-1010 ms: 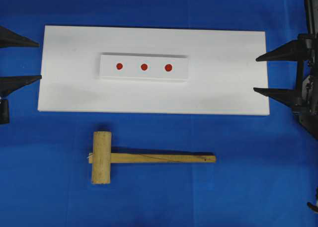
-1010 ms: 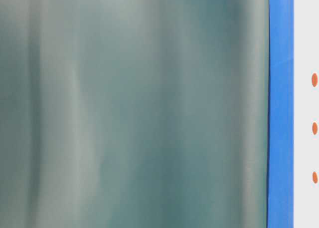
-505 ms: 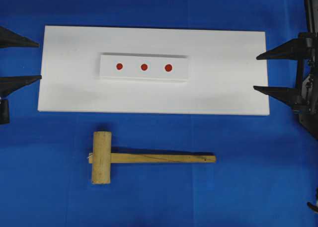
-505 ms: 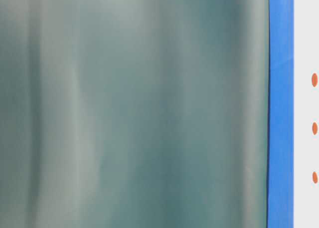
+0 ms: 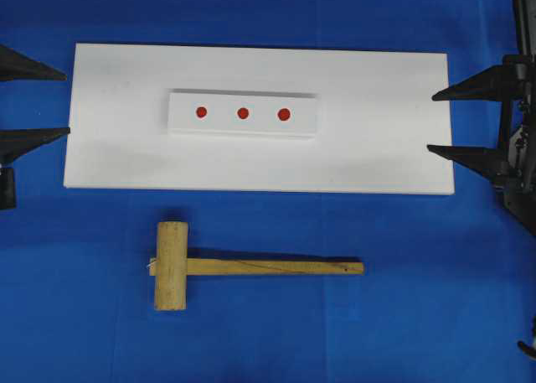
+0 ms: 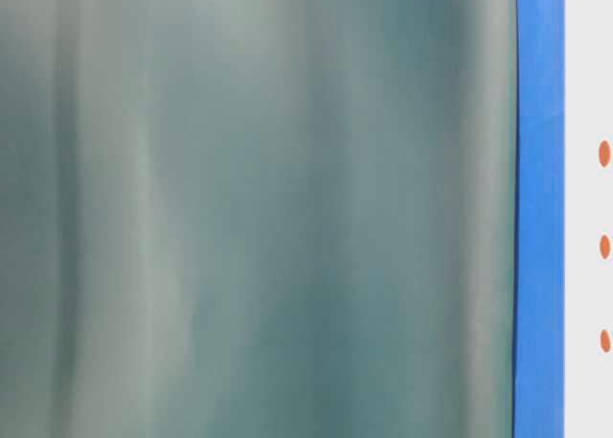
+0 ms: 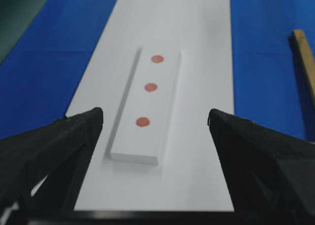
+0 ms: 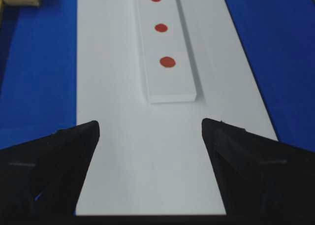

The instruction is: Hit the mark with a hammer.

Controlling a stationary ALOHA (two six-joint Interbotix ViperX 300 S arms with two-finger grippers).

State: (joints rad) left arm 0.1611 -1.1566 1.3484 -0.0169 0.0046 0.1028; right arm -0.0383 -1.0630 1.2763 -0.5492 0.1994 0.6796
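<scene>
Overhead view: one hammer (image 5: pixel 172 266), three red marks (image 5: pixel 243 113), left gripper (image 5: pixel 54 102) and right gripper (image 5: pixel 434 123) both gaping, empty.

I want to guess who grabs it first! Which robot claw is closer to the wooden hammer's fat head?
Left. The hammer head lies toward the left gripper, which waits open at the white board's left end. The right gripper waits open at the opposite end, beyond the handle tip.

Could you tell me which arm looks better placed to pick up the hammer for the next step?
Probably the right. The hammer lies with its handle pointing toward the right gripper, its head toward the left gripper. Both grippers are open and empty at the white board ends.
</scene>
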